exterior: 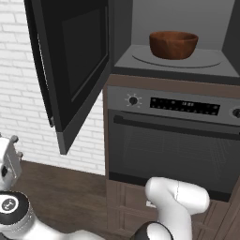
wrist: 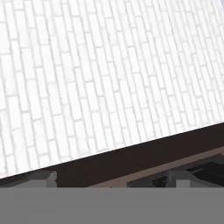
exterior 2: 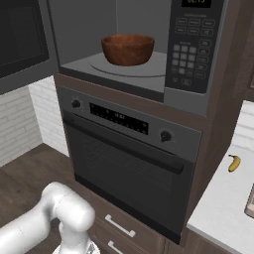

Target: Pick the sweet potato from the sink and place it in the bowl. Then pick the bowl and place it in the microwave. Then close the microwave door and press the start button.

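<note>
bowl in microwave: done | microwave door open: close, start left | gripper: released, empty

Soft, even light fills the room, with no glare and no hard shadows. The round dark reddish-brown wooden bowl throws only a faint shade onto the grey turntable plate. The black microwave door reads nearly featureless. The white brick wall looks bright, washed and slightly soft; all pictures are coarse-grained.
</note>
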